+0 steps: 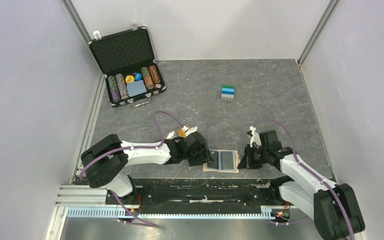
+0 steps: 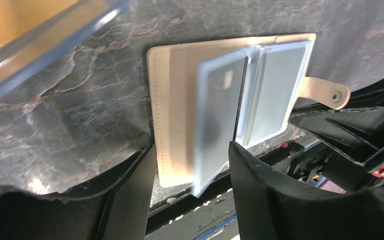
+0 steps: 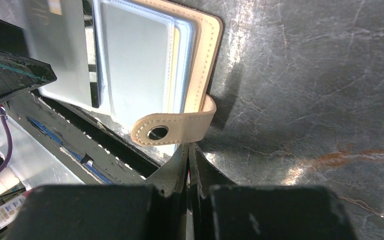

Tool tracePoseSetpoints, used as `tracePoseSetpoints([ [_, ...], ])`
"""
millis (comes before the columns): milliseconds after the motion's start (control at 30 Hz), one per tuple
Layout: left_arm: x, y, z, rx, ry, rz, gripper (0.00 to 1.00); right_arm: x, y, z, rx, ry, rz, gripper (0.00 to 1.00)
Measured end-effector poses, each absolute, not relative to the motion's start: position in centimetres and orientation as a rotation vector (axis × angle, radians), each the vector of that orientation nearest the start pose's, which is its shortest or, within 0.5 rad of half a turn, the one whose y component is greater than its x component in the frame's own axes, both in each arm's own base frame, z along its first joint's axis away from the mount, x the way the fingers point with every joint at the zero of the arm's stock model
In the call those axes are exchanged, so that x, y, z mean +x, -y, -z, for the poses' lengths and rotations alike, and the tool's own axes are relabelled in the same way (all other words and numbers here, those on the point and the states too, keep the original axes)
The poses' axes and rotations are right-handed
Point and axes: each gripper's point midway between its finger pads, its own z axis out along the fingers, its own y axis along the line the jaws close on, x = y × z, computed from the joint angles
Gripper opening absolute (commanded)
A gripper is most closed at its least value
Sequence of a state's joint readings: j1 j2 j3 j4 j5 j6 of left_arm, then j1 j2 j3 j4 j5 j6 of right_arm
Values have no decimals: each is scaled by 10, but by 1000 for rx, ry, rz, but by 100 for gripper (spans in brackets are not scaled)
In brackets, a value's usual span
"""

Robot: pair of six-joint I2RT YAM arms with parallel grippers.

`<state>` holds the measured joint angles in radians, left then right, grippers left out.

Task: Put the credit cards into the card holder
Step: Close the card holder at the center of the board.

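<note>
At the far left corner of the tabletop (image 1: 280, 110) an open black chip case (image 1: 125, 52) lies with its lid raised and rows of chips inside. Right of it and close to the near edge, something small and orange (image 1: 182, 133) lies beside the left arm's wrist. The left wrist view shows a clear plastic rim (image 2: 55, 37) with orange behind it at that spot.

The left gripper (image 1: 207, 158) lies low over the left end of the card holder (image 1: 228, 169), its fingers (image 2: 130, 200) spread apart. Between them stands one of the holder's clear, blue-edged sleeves, blurred and tilted up off the cover. Its lower edge is close against one finger and clear of the other, so the fingers are not clamping it.

The card holder lies opened flat at the middle of the near edge, tan cover (image 2: 172, 100) down and clear card sleeves (image 2: 275, 82) facing up. Its snap strap (image 2: 325, 91) sticks out from the right end.

A small stack of green, blue and white blocks (image 1: 228, 92) stands well apart from the holder, toward the far edge.

The right gripper (image 1: 243, 159) is at the holder's right end. Its fingers (image 3: 177, 167) are pressed together with only a hairline between them. Their tips (image 3: 190, 150) are just under the strap (image 3: 172, 127) and beside the holder's stitched rim (image 3: 207, 50). Whether they pinch any of the leather cannot be told.
</note>
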<state>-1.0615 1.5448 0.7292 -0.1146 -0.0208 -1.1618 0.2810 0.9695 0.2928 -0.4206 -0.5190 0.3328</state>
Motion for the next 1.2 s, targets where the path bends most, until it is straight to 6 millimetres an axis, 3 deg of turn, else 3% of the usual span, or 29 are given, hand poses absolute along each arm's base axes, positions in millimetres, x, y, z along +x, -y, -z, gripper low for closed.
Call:
tracePoseSetpoints([
  [300,146,348,-38,-105,-2666,964,55,131,-141,-11,-103,-2716,-885,1],
  [600,143,364,-77,-66,-2569,1124,55,131,-141,-11,-103,-2716,-886,1],
  [767,135,379,-69,-17,-2597,1153,57,130,-141,-11,-103,-2717,-887,2],
  [933,130,408,-60,41,-2635,1171,59,130,-141,-11,-103,-2716,-887,4],
  [1200,119,432,-63,134,-2639,1202,65,127,-139,-13,-101,-2719,-879,5],
])
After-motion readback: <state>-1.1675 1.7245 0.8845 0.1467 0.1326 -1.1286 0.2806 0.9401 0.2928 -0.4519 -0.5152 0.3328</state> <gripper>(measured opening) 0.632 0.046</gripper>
